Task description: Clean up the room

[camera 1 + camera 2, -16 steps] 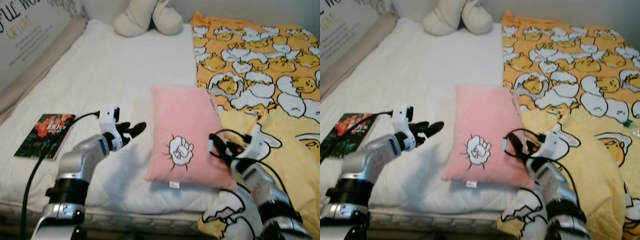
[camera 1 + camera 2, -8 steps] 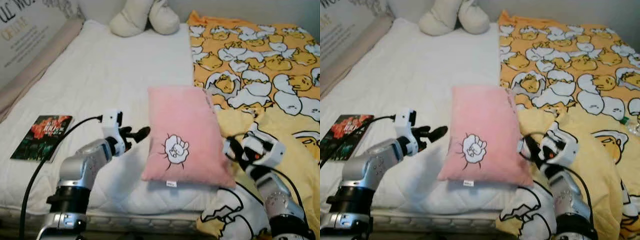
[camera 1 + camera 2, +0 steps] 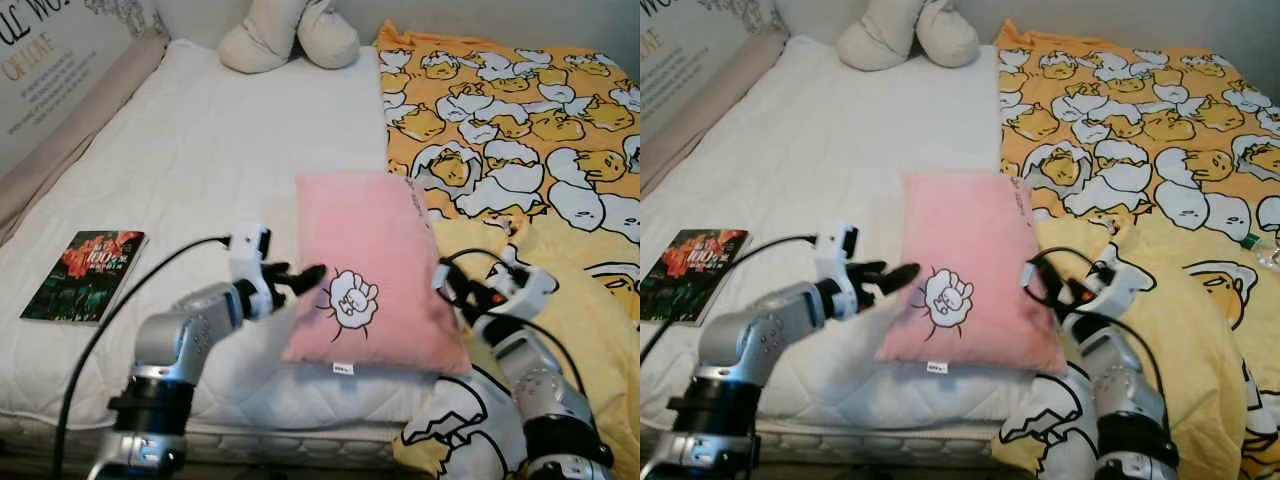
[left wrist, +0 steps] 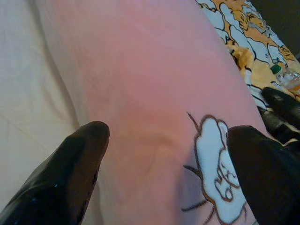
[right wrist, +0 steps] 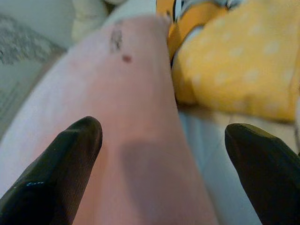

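A pink pillow (image 3: 372, 265) is lying on the white bed (image 3: 200, 150), its right edge against the yellow blanket (image 3: 520, 130). The left gripper (image 3: 300, 279) is reaching in from 9 o'clock of the pillow, its tips right at the pillow's left edge beside the white bunny print (image 3: 352, 297); in the left wrist view its fingers (image 4: 70, 168) are standing wide apart with pink fabric between them, gripping nothing. The right gripper (image 3: 455, 288) is sitting at 3 o'clock of the pillow, at its right edge; in the right wrist view its fingers (image 5: 61, 164) are also spread wide, straddling the pillow edge and holding nothing. A book (image 3: 88, 274) is lying well apart at 9 o'clock, and a cream plush (image 3: 290, 35) is resting at 12 o'clock, at the bed's head.
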Robot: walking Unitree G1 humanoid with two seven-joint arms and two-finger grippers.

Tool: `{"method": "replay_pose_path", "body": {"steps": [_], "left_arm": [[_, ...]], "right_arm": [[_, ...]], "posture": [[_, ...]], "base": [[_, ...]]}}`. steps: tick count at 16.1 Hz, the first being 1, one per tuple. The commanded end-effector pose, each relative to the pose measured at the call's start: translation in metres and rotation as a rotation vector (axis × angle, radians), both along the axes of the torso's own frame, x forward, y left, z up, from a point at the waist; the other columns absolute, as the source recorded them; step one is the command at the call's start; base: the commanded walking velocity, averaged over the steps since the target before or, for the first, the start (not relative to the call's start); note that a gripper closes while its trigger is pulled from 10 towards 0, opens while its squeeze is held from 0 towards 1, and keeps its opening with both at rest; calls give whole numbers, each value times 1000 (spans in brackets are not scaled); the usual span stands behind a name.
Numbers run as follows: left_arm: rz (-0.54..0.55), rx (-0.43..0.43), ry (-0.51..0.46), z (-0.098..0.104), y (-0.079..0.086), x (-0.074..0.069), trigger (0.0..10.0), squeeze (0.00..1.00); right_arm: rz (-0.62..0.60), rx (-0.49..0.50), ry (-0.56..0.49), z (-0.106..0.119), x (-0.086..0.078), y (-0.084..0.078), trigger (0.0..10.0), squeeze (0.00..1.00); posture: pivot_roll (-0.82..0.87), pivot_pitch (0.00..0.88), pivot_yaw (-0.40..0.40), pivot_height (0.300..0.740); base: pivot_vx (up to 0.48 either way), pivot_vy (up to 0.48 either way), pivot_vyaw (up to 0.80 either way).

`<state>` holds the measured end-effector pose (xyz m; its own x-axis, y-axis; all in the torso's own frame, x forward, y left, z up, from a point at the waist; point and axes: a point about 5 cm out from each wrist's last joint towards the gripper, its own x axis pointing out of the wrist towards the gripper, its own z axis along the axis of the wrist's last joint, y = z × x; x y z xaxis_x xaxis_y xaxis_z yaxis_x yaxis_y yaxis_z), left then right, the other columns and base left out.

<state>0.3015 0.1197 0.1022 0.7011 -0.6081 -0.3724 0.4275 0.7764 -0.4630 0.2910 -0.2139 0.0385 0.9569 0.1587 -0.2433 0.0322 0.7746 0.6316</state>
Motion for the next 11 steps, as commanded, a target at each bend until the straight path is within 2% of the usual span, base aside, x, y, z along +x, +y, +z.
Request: {"method": "replay_pose_path", "body": {"steps": [1,2,3,4,5,6,8,9,10,11], "left_arm": [[-4,8,-5,3,-1,0,10000,1000],[-14,-2,16,-4,-9,1,10000,0],[-27,-24,49,-12,-22,4,10000,0],[-33,-33,59,-14,-26,4,10000,0],[-65,-68,79,-16,-40,4,10000,0],[-75,-65,90,-19,-45,4,10000,0],[-81,13,151,-41,-50,1,10000,0],[-72,108,183,-61,-48,-2,10000,0],[-42,153,184,-70,-44,-1,0,0],[3,170,175,-73,-38,4,0,0]], "right_arm": [[18,6,19,-2,2,5,10000,0],[33,26,56,-9,7,18,10000,0],[38,59,77,-11,13,28,10000,0],[37,66,85,-12,15,31,10000,0],[39,81,109,-14,17,38,10000,0],[44,91,118,-15,18,41,10000,0],[64,87,143,-19,18,47,10000,0],[70,77,162,-21,18,49,10000,0],[72,74,164,-22,18,49,3333,0],[77,68,163,-23,18,49,0,0]], "posture": [[-150,0,46,740],[-145,1,49,740],[-137,0,46,740],[-136,0,45,740],[-139,0,45,740],[-133,0,45,740],[-126,0,39,740],[-124,0,38,740],[-124,0,36,740],[-125,0,36,740]], "base": [[0,0,0],[0,0,0],[0,0,0],[0,0,0],[0,0,0],[0,0,0],[0,0,0],[0,0,0],[0,0,0],[0,0,0]]}}
